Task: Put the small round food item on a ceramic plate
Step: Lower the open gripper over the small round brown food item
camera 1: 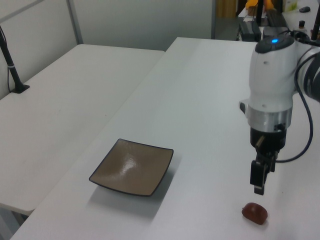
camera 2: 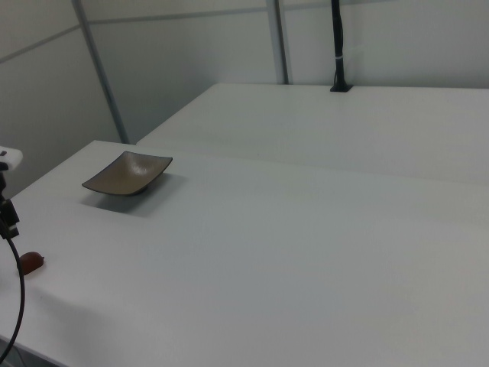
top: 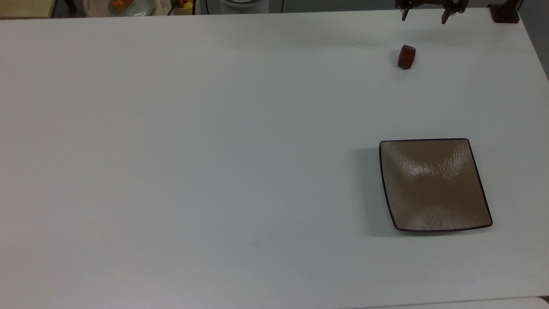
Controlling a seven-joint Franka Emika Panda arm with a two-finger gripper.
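Tool (camera 1: 259, 182) points down just above the food item (camera 1: 255, 212).

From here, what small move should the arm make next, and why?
Probably lower the tool a little further over the chestnut-like food item. The fingers are spread in the top view, the tool hangs just above the item, and the item lies on the table, apart from the square brown plate.
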